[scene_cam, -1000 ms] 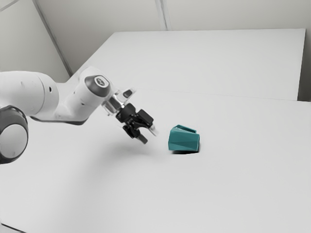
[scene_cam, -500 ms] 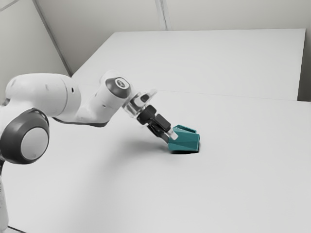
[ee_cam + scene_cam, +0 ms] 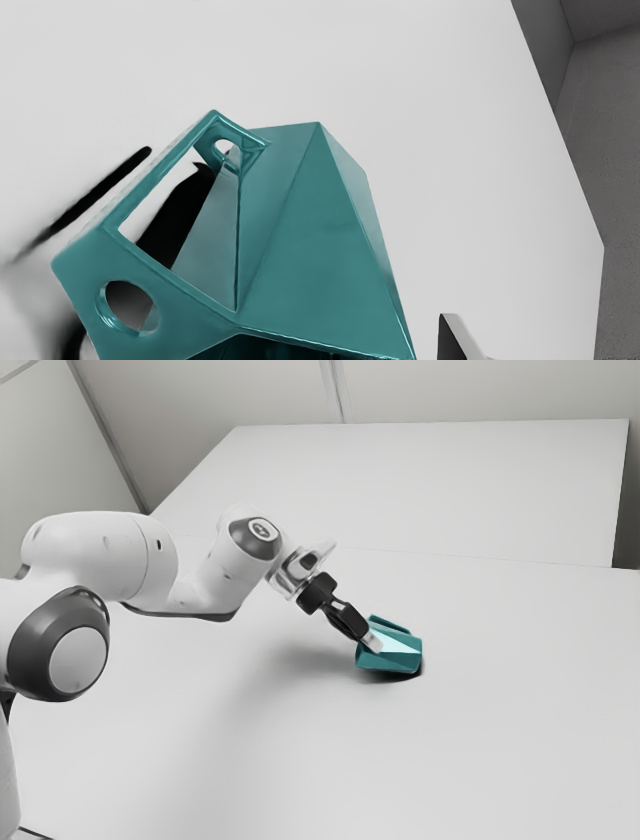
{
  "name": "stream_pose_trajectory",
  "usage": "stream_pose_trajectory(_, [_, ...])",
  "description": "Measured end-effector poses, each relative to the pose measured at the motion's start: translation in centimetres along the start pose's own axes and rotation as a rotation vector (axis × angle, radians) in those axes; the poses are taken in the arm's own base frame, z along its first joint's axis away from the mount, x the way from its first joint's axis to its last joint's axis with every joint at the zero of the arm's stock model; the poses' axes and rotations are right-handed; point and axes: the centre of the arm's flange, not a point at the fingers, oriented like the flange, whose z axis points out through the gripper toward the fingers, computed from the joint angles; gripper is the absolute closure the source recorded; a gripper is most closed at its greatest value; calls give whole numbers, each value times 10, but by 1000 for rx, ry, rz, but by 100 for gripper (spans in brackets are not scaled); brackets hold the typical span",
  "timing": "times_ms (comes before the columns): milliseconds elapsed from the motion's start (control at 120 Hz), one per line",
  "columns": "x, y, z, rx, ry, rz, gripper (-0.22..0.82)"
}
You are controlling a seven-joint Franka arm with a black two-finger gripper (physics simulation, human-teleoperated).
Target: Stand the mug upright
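The teal faceted mug [image 3: 402,652] lies on its side on the white table, its handle [image 3: 388,624] toward the exterior view's top. The black gripper [image 3: 373,642] reaches down to the mug's end nearer the arm, light fingertip overlapping it. In the wrist view the mug [image 3: 310,240] has its dark opening toward my gripper [image 3: 325,350], with the handle along one side. One finger [image 3: 461,340] stands outside the mug, a gap between it and the wall; the other fingertip is hidden. The gripper's fingers are close together.
The white table surface [image 3: 500,740] surrounds the mug. A raised-looking white panel [image 3: 430,480] lies behind it, toward the exterior view's top. In the wrist view a table edge borders a grey floor area [image 3: 620,200].
The hand has moved toward the exterior view's right and come down to the mug. Since the last earlier picture, the mug has shifted slightly to the exterior view's right and turned or tilted a little.
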Motion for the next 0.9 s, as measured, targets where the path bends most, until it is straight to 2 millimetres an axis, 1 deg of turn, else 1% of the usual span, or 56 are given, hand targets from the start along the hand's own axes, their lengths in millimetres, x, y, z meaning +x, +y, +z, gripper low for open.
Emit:
stream_pose_trajectory(150, [7, 6, 0, 22, -6, 38, 72])
stream_pose_trajectory(333, [13, 8, 1, 77, 1, 72, 77])
stream_pose_trajectory(375, [16, 12, -3, 97, 7, 87, 77])
stream_pose_trajectory(417, [19, 20, -9, 122, 4, 109, 78])
stream_pose_trajectory(500, [25, 36, -22, 169, 0, 149, 78])
stream_pose_trajectory(558, [28, 50, -35, 206, -3, 177, 78])
stream_pose_trajectory(608, [29, 61, -50, 245, -8, 200, 78])
stream_pose_trajectory(700, [28, 74, -79, 328, -28, 227, 78])
stream_pose_trajectory(742, [26, 74, -90, 362, -36, 226, 78])
stream_pose_trajectory(850, [16, 65, -114, 440, -67, 200, 78])
stream_pose_trajectory(900, [11, 59, -128, 482, -80, 185, 78])
